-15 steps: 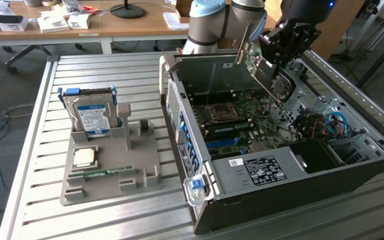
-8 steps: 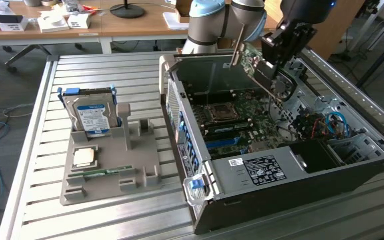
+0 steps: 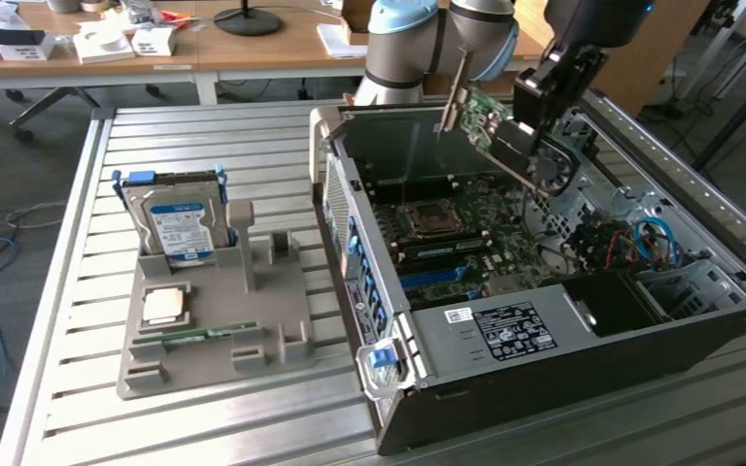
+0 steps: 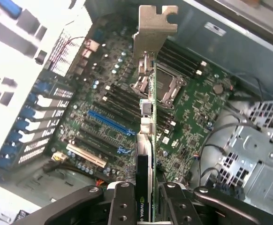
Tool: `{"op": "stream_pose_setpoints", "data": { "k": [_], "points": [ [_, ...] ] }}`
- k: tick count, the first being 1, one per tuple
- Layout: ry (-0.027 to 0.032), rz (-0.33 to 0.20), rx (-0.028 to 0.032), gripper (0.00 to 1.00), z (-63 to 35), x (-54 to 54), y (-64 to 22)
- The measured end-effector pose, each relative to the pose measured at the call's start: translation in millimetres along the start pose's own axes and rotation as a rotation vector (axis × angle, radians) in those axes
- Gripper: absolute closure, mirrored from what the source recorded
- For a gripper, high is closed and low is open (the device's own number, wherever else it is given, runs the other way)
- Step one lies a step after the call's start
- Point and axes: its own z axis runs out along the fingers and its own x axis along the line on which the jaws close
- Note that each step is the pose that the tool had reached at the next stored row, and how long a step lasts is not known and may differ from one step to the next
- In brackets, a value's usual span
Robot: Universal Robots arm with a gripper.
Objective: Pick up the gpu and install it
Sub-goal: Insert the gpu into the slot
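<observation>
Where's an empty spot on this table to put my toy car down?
Bare slats lie on the table at the exterior view's left of the grey parts holder, and behind the hard drive. Crowded: the open computer case, where the gripper holds the gpu over the motherboard.

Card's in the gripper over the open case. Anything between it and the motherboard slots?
Nothing visible. The gripper holds the gpu in the air above the open case. The expansion slots below it lie bare, and the cables sit beside the board, not over it.
</observation>
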Motion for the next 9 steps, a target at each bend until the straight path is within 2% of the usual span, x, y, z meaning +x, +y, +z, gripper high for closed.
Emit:
{"op": "stream_pose_setpoints", "data": {
  "k": [9],
  "points": [
    [0.0072,-0.152,-0.002,0.74,1.2,0.0,-0.1]
  ]
}}
